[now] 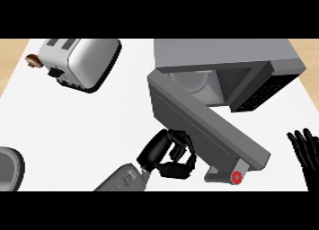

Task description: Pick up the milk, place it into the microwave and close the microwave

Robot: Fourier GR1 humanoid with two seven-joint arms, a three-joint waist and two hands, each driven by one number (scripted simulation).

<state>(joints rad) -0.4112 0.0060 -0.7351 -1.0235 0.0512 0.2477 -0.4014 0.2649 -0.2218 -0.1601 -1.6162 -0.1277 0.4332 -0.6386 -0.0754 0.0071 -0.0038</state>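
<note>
A: Which colours mark the appliances?
B: Grey microwave, its open door darker grey; silver toaster (black slots and lever).
A: And elsewhere?
B: White counter; black hands; a red-tipped cylinder.

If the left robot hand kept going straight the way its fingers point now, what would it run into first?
Most likely the open microwave door. The left robot hand points up and right, its fingers already at the door's outer face. Whether they touch it is unclear from this view.

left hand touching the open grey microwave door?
Cannot tell. In the head view the black left hand overlaps the outer face of the grey microwave door, but neither contact nor gap shows.
</note>
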